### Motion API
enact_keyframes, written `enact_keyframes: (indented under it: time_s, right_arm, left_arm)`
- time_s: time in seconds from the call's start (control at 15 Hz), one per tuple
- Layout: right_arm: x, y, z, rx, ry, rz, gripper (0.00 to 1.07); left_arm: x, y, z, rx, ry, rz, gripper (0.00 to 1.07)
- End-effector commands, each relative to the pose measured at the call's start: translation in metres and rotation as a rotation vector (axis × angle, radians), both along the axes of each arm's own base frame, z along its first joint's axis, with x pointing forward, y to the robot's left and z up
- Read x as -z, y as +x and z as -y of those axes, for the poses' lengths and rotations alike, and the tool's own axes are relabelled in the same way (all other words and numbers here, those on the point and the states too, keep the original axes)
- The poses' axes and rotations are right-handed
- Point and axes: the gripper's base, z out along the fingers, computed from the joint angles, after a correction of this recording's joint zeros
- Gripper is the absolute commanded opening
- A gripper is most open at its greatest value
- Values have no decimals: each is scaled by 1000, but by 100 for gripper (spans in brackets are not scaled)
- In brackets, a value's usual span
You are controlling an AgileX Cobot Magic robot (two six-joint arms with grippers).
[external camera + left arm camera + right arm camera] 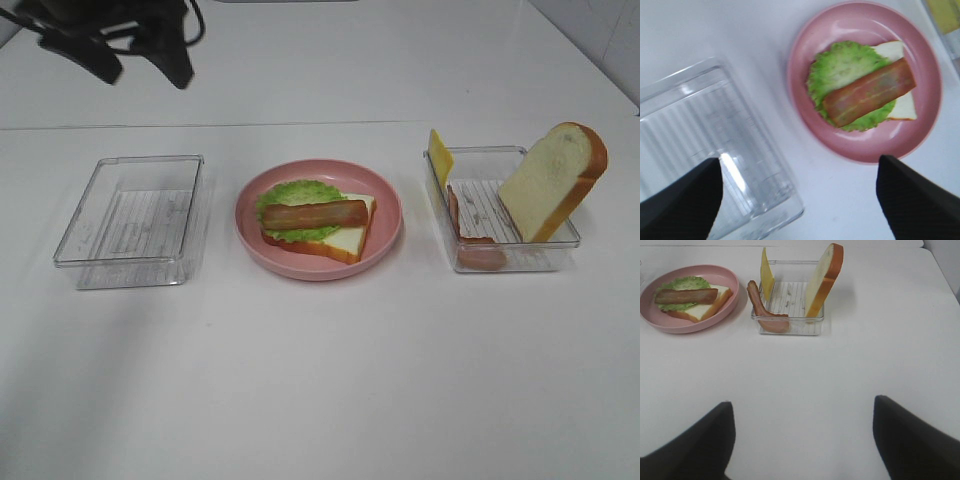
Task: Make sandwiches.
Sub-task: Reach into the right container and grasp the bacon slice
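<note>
A plain white table (320, 400) fills nearly the whole scene, and a strip of pale tiled wall (610, 35) shows at the far right corner. On the table stand a clear plastic tray (130, 220) to the left, a round pink plate (385, 250) in the middle and a second clear tray (510, 255) to the right. The half-built sandwich (318, 222) lies on the plate: a white bread slice (350, 240) at the bottom, green lettuce (295, 195) on it and a bacon strip (315, 213) across the top. In the second tray a loose bread slice (555, 180) leans upright, a yellow cheese square (440, 152) stands at the wall nearest the plate, and another bacon strip (475, 245) droops over the front corner. The left gripper (800, 200) hangs above the table with its fingers spread wide and nothing between them, near the first tray, with the sandwich off to its right. The right gripper (800, 440) is likewise wide open and holds nothing, above bare table, well apart from the sandwich.
</note>
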Motion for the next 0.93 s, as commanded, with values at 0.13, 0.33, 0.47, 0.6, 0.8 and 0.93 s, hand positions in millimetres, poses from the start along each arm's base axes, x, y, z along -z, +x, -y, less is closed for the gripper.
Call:
enact_keyframes:
  time_s: [0.13, 0.33, 0.47, 0.6, 0.8, 0.93]
  right_arm:
    - [0, -1, 0, 6, -3, 20, 73]
    - [-2, 0, 0, 8, -1, 43, 73]
    - [-2, 0, 0, 11, 5, 42, 73]
    - [-2, 1, 1, 21, 9, 39, 73]
    - [-4, 13, 0, 22, 4, -34, 73]
    - [-7, 24, 0, 22, 2, -80, 73]
  left_arm:
    - [-77, -61, -29, -85, 85, 27, 80]
    - [-125, -142, -50, -108, 36, 152, 80]
    - [-126, -181, -60, -115, 27, 167, 80]
    - [-118, -206, -67, -136, 18, 154, 80]
    - [-97, -255, -80, -137, 23, 148, 80]
    - [-82, -276, -85, -140, 19, 166, 80]
